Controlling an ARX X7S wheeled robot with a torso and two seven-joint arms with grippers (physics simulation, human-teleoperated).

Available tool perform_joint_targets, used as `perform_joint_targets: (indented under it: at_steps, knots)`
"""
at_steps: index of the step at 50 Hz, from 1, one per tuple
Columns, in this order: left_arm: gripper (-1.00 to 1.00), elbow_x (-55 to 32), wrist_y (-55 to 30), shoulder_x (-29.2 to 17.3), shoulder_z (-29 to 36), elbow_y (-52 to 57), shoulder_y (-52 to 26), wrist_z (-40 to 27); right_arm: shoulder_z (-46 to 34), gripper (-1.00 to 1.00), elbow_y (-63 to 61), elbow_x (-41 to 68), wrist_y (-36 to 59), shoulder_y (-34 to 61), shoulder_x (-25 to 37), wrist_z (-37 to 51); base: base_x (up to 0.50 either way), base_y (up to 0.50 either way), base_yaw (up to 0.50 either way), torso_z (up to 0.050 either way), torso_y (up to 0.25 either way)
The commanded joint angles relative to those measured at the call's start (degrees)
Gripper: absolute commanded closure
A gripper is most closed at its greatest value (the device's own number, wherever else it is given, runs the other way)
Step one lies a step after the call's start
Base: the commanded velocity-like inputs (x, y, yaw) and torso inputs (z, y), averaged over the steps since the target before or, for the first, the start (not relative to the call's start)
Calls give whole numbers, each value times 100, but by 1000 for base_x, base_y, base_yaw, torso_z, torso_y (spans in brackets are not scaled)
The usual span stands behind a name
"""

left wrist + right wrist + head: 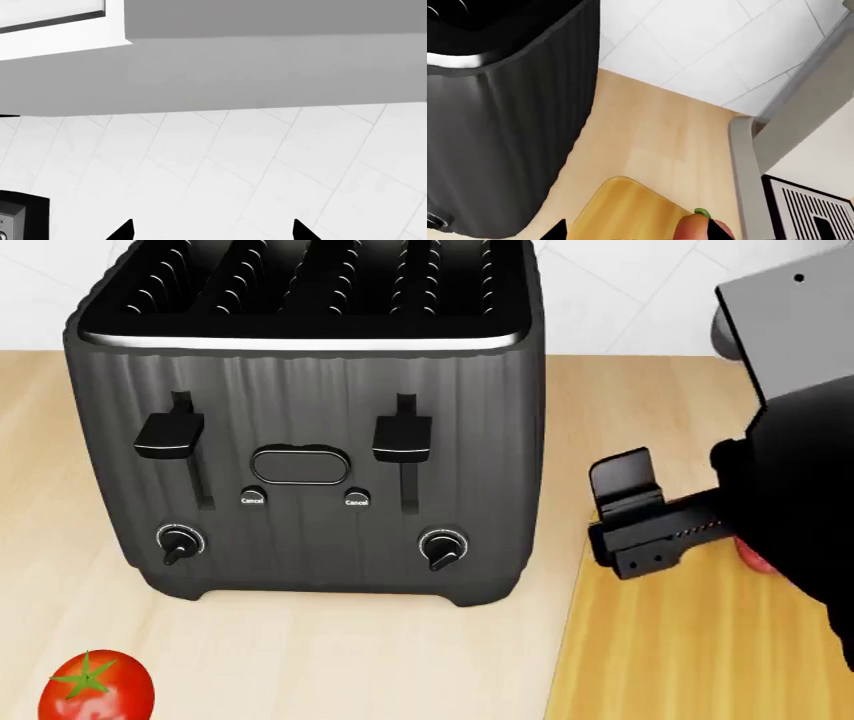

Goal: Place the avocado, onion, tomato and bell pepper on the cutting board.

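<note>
**Pepper at board, tomato off it**

Right hand (635, 231) is seen spread, nothing clamped; the pepper (702, 227) lies on the board (627, 210), just beside one fingertip. Left hand (212, 231) is spread too, aimed at the tiled wall (233, 165). Tomato (95, 687) rests on the counter (307, 660) near its front edge, left of the toaster (314, 420). Avocado and onion are not seen.
</note>
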Motion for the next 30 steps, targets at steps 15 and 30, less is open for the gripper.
perform_joint_targets:
  at_steps: [15, 30]
  knots:
    - [-100, -51, -61, -34, -29, 67, 2, -24, -343, -100, -1126, 1679, -19, 301, -657, 929, 0, 0, 0, 0, 0]
    - [-100, -59, -7, -31, -24, 33, 29, -16, -693, -100, -1221, 1552, -50, 155, -1346, 827, 0, 0, 0, 0, 0]
